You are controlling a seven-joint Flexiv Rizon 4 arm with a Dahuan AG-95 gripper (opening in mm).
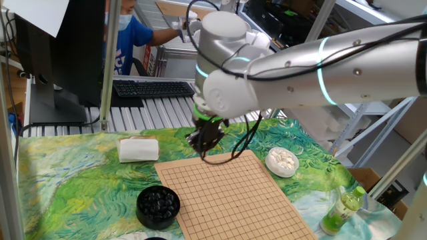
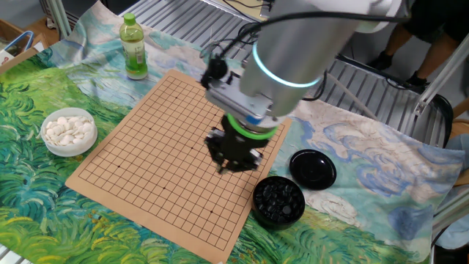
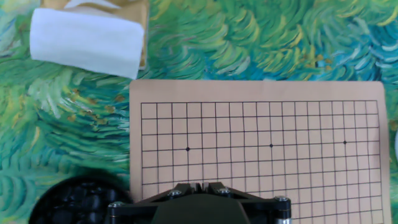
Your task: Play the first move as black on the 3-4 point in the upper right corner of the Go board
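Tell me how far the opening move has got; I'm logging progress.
Done: nothing placed; the Go board shows only bare grid lines. In hand: the hand hangs over the board with its fingers shut; whether a black stone sits between them cannot be seen. The bowl of black stones stands beside the board. Left: setting a stone on the 3-4 point.

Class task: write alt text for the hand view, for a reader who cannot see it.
Looking straight down, a wooden Go board with no stones on its visible grid lies on a green swirl-patterned cloth. The dark tool shows at the bottom edge, a bowl of black stones at bottom left, a folded white cloth at top left.
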